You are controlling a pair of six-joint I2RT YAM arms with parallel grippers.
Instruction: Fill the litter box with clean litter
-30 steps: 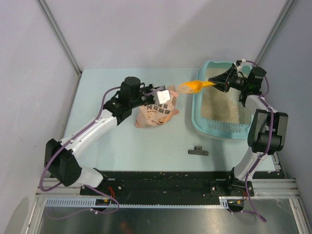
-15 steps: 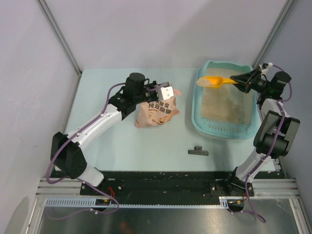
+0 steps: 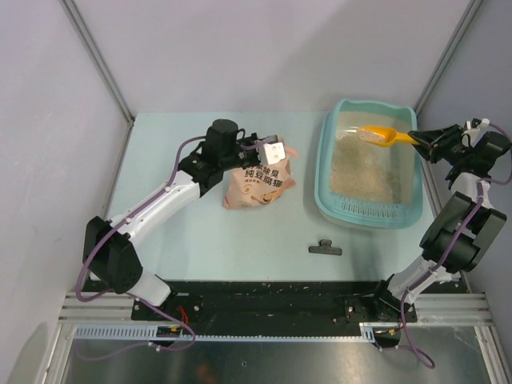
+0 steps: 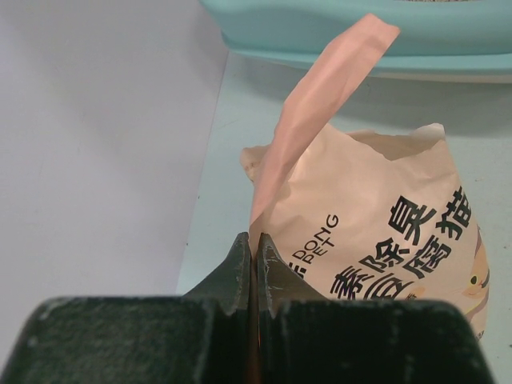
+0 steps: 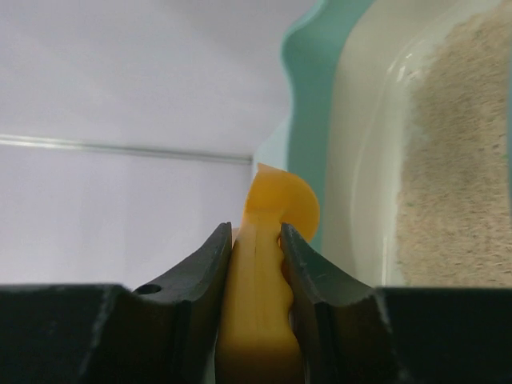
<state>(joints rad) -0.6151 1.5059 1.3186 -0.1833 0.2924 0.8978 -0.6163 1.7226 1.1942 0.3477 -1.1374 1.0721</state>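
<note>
The right arm stretches out past the right side of the litter box (image 3: 322, 200). The right claw (image 3: 422, 138) pinches the handle of an orange scoop (image 3: 378, 134), whose bowl hangs over the box's far end, just left of that claw. Pale litter (image 3: 364, 172) covers the box's floor. The left arm reaches forward across the counter (image 3: 192, 232). The left claw (image 3: 268, 149) is pressed together on the top flap of a pink bag (image 3: 254, 186) standing just below it.

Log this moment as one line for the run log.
left gripper: pinching bag top flap | right gripper: gripping scoop handle | scoop: over litter box far end | clean litter: spread in box
</note>
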